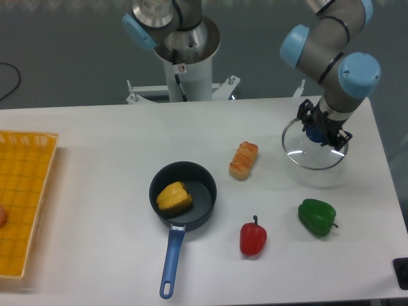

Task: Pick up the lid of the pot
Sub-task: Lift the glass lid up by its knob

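1. From where I stand, the gripper (324, 131) is pinching the pot lid (306, 159) by its knob (315, 136).
2. So the grabbing part looks done.
3. The lid is on the right side, behind the green pepper (317, 217), and I think it is up off the table (95, 166).
4. If so, the job is almost finished. Maybe it just needs a bit more lifting, nice and steady.
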Tool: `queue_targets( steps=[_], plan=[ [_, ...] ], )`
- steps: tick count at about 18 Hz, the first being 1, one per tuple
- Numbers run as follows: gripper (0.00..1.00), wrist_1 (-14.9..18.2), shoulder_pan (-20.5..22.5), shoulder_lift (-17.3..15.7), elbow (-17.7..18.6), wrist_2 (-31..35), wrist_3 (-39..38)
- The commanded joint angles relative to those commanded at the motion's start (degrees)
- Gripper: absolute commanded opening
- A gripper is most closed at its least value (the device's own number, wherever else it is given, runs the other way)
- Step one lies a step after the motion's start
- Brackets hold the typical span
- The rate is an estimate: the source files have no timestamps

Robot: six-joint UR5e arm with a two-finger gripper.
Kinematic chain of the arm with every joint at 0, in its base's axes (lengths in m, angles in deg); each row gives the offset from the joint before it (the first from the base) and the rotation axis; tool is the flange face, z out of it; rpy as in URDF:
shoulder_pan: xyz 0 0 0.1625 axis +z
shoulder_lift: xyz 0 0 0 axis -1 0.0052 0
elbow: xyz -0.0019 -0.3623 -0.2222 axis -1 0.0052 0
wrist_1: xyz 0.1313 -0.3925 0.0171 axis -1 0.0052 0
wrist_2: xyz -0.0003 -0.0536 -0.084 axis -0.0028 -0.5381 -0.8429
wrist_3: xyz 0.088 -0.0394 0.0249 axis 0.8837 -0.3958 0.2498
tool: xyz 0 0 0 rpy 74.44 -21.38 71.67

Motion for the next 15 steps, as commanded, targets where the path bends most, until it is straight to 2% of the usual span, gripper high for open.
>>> queue_targets(
  steps=[15],
  plan=[
    [0.67, 0.53, 0.17, -1.14, -0.18, 0.00, -0.09]
  ],
)
